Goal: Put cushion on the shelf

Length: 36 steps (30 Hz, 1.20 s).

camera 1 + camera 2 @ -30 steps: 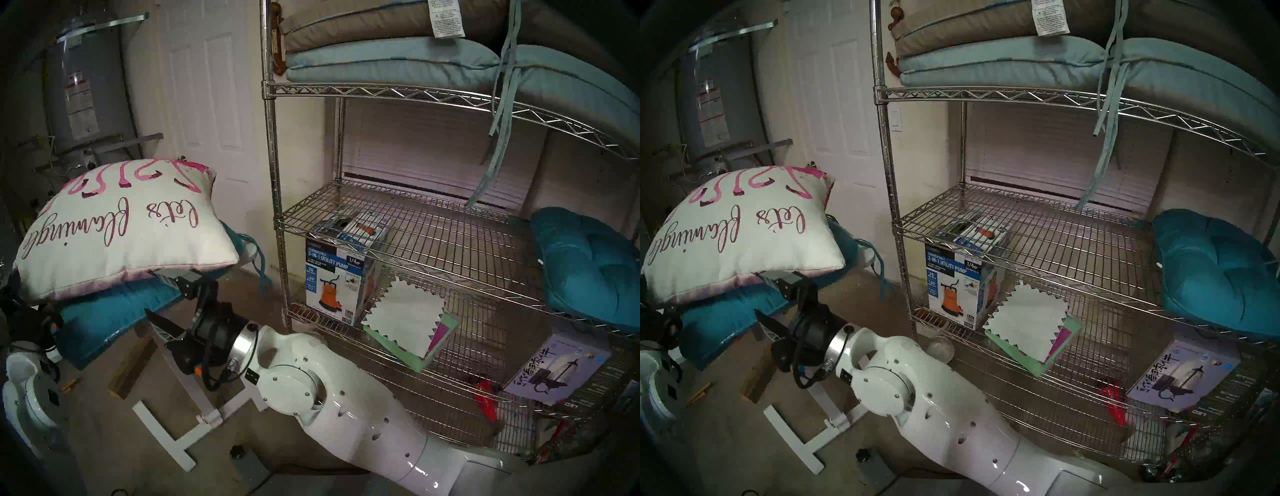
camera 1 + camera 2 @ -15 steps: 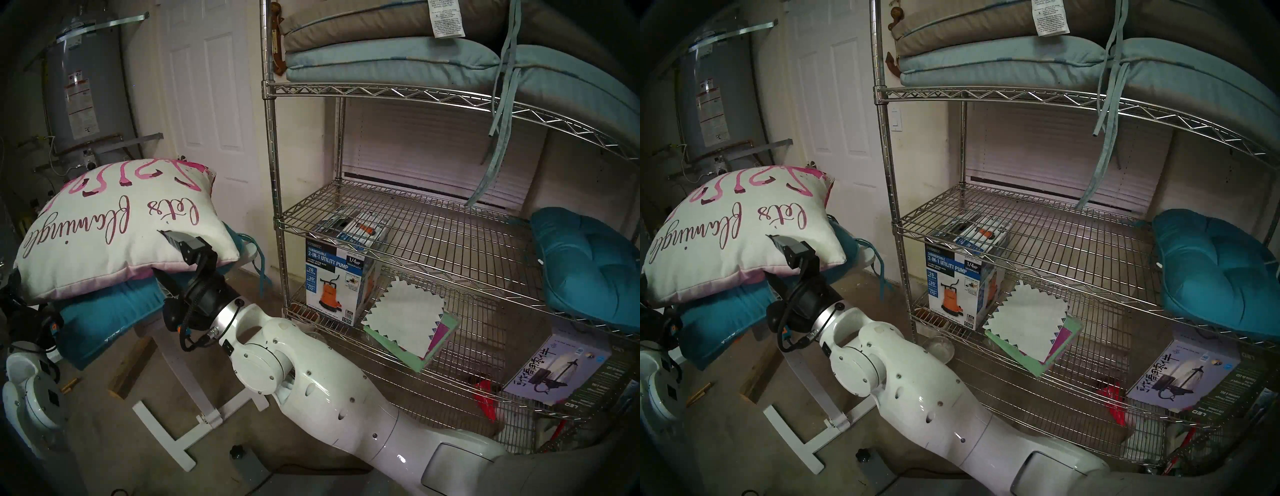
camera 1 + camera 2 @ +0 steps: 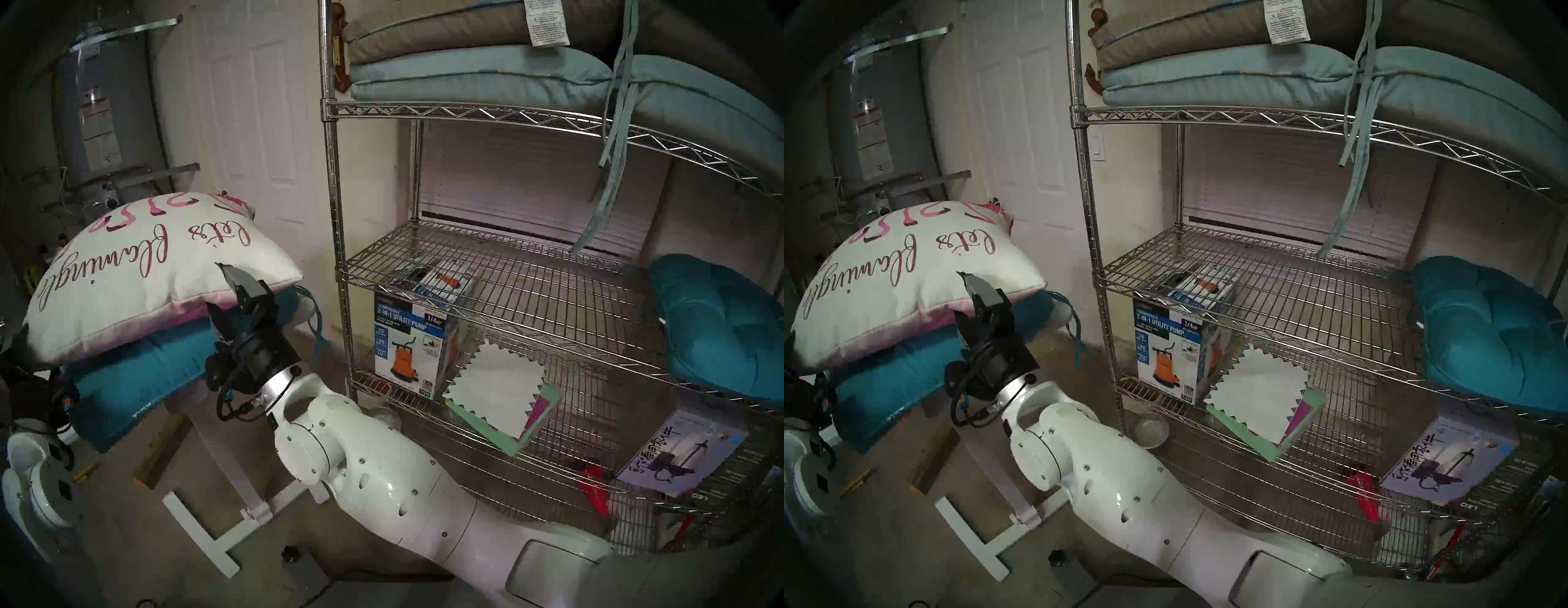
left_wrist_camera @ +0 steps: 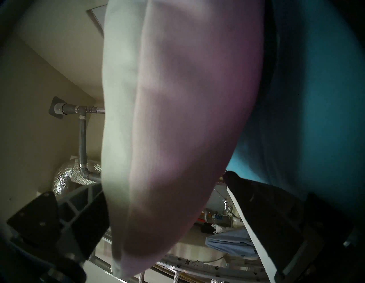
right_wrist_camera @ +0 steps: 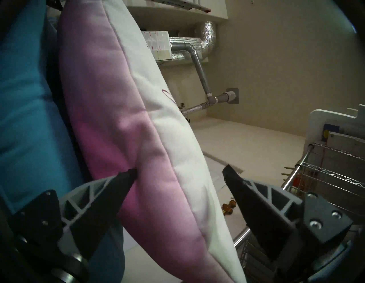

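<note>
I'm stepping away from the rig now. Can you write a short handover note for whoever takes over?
Right gripper: open, fingers astride the near edge of the cushion, one tip denting its pink underside.
Left gripper: open around the cushion's other end.
Cushion lies on a teal seat cushion, left of the shelf.
Done: both grippers in place.
Left: close, lift, carry to the shelf; its middle tier looks free on the left, beside another teal cushion.

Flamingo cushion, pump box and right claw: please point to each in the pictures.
flamingo cushion [image 3: 140, 280], head left view, on its white lettered face.
pump box [image 3: 407, 339], head left view, on its printed front.
right claw [image 5: 178, 174], right wrist view, midway between its fingertips.
</note>
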Each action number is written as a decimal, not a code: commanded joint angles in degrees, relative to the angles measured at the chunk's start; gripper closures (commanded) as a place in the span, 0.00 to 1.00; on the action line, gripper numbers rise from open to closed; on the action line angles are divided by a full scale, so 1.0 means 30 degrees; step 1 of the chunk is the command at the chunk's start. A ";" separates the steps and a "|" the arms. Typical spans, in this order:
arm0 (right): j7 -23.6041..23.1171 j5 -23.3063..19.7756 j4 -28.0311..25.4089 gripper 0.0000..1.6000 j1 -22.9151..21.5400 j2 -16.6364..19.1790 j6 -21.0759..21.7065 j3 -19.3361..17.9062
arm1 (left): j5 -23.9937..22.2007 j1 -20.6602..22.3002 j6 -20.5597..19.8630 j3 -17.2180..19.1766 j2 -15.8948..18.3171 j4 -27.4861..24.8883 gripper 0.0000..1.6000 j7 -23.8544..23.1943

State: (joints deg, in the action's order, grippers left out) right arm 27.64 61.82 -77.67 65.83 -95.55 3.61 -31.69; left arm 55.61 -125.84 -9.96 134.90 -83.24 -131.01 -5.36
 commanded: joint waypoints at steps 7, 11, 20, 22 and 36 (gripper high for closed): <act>0.3952 -0.1399 0.2328 0.00 -0.0866 -0.0211 0.1537 0.2691 | -0.0137 -0.0082 0.0042 0.0134 0.0000 -0.0455 0.00 -0.0071; 0.5385 -0.1280 0.3020 0.00 -0.0949 -0.0581 0.1724 0.2358 | -0.0163 -0.0097 0.0044 0.0142 0.0007 -0.0462 0.00 -0.0078; 0.6852 -0.0918 0.3472 0.00 -0.1483 -0.0628 0.1491 0.1107 | -0.0204 -0.0118 0.0049 0.0150 0.0023 -0.0456 0.00 -0.0070; 0.6972 -0.0834 0.3487 0.00 -0.1602 -0.0611 0.1433 0.1098 | -0.0206 -0.0121 0.0046 0.0150 0.0023 -0.0461 0.00 -0.0072; 0.6768 -0.0752 0.4374 0.00 -0.1892 -0.1526 0.0909 0.1951 | -0.0198 -0.0121 0.0038 0.0152 0.0016 -0.0476 0.00 -0.0088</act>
State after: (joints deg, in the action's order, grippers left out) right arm 47.68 60.35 -65.56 61.73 -96.83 7.06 -27.28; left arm 54.78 -126.38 -9.78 135.39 -83.43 -131.21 -5.72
